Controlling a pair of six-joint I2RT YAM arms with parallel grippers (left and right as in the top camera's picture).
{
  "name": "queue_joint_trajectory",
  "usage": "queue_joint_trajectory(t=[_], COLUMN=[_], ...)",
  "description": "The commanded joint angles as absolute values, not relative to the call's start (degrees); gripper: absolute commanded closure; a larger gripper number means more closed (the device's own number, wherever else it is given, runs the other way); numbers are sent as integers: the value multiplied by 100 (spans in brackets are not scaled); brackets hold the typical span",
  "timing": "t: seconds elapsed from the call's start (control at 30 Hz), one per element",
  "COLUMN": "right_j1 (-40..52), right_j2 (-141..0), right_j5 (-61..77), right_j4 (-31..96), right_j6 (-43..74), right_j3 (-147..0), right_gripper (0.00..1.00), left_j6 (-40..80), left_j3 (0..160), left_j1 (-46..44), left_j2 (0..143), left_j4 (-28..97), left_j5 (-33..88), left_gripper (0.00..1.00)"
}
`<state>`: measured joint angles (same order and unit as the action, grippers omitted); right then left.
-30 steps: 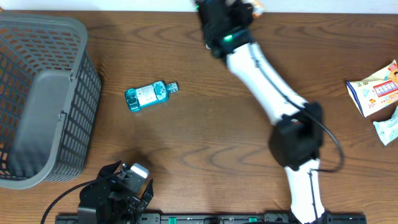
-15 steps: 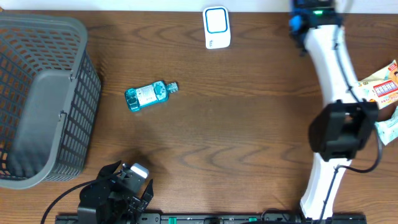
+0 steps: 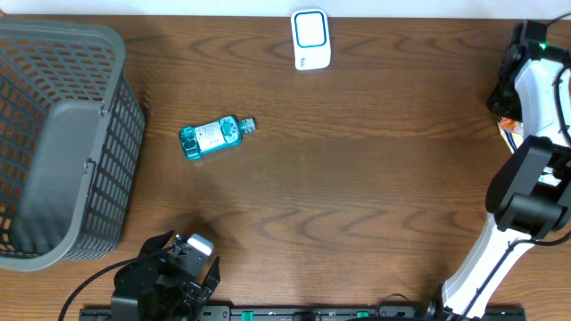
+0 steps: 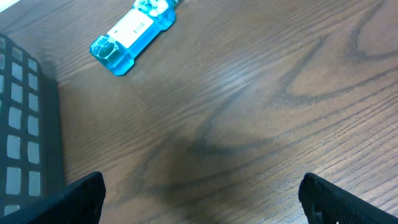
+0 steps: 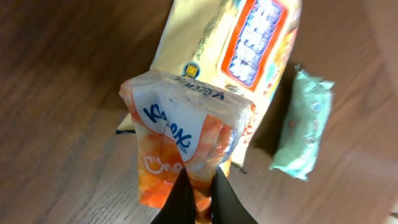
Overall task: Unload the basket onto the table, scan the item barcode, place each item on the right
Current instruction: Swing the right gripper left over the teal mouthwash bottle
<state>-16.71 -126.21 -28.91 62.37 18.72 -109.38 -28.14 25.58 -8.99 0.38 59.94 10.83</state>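
My right gripper (image 5: 198, 199) is shut on the lower edge of an orange and white tissue pack (image 5: 180, 143), which hangs just above the table. In the overhead view this gripper (image 3: 505, 107) is at the far right edge, and the pack is almost hidden under it. The white scanner (image 3: 310, 38) lies at the back centre, far to its left. At the front left, my left gripper (image 3: 169, 267) stands open and empty; its fingers frame bare wood in the left wrist view (image 4: 202, 205).
A blue bottle (image 3: 214, 136) lies on its side left of centre (image 4: 130, 34). A grey basket (image 3: 53, 134) fills the left side. Under the held pack lie a yellow packet (image 5: 236, 56) and a pale green pack (image 5: 301, 124).
My right arm has swung from over the scanner at the back centre to the far right edge, carrying the tissue pack. The scanner is now uncovered. The left arm has not moved.
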Motion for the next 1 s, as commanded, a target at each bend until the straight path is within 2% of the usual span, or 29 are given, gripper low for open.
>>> queue_joint_trajectory(t=[0.0,0.07,0.17,0.23,0.3,0.37,0.43,0.7,0.97], right_j1=[-1728,-1726,-1678,-1619,-1546,-1461,-1376,-733,746], right_j2=[-12637,-12637,-12621,-12589,-12503,-12357,-12160,-11745,-11756], right_j5=[-2440,-2368,-2191,-2093,-1944,-1638,-1059,1758,2261], right_j4=[6095,6045,6042,6090,6132,6130,6084,6254,6206], right_j6=[2018,2016,2010,2008,2012,2012,2012,2091,3111], right_j3=[-10689,-10626,-10648,-10724,-10798,-10836,-10862,-10862,-10468], right_gripper=[99,95,69,65,54,32,1,1,1], left_j6=[-2867,-2867,-2867,-2867,-2867,-2864,-2867,-2867,-2867], left_j3=[2543,2543,2543,2543,2543,2543,2543,2543,2543], left_j1=[-875,-875,-875,-875,-875,-875,-875,-875,-875], left_j2=[38,38,38,38,38,38,38,38,38], left_j4=[6060,6060,6060,6060,6060,6060,6060,6060,6060], left_j5=[1007,1004,1007,1007,1007,1007,1007,1004,1007], left_gripper=[1,1,1,1,1,1,1,1,1])
